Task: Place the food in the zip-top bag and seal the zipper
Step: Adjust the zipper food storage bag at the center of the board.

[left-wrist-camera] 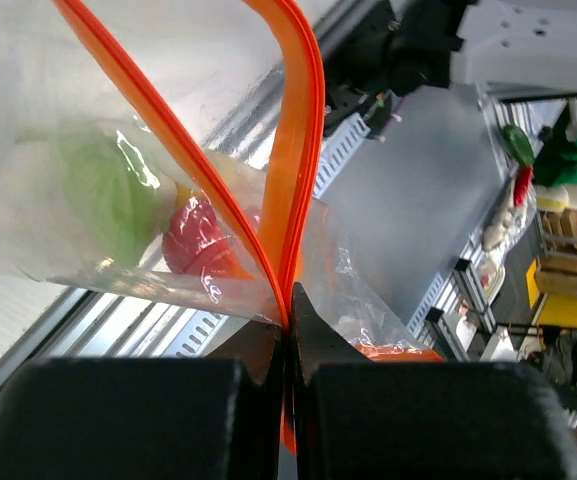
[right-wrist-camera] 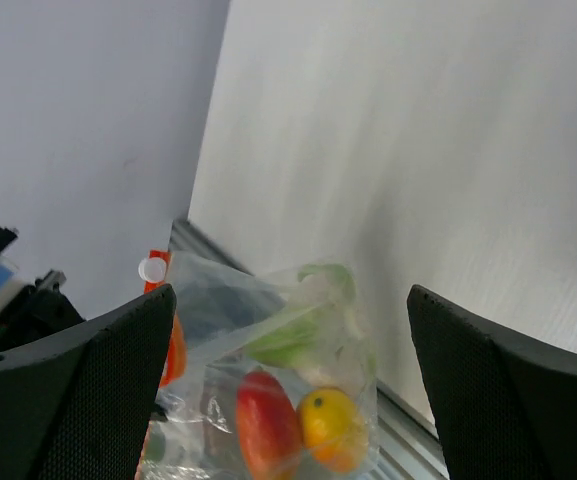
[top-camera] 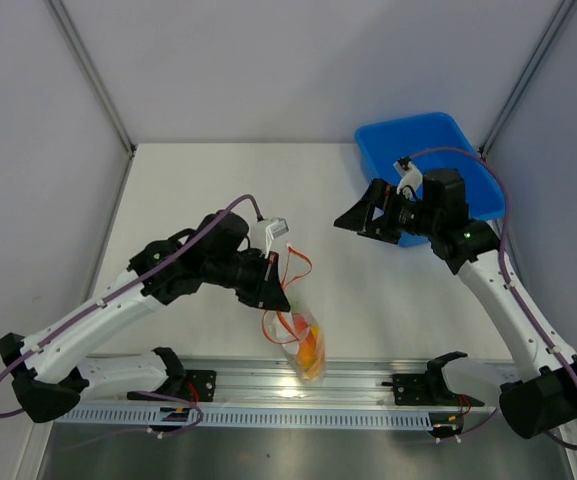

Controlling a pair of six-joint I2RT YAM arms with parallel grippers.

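A white surface (top-camera: 188, 200) fills a booth of pale grey walls (top-camera: 268, 60), with a slotted metal rail (top-camera: 368, 378) along its near edge and a blue bin (top-camera: 408, 130) in the far right corner. The left claw (left-wrist-camera: 288, 320) is clenched on the zipper (left-wrist-camera: 293, 150) of the zip-top bag (top-camera: 303, 340), which hangs near the rail. Inside it lies the food (right-wrist-camera: 288, 335): a white-and-green lump, a red piece (right-wrist-camera: 266, 425) and a yellow-orange piece (right-wrist-camera: 330, 425). The right claw (top-camera: 360, 208) is spread wide and holds nothing, just beside the bin.
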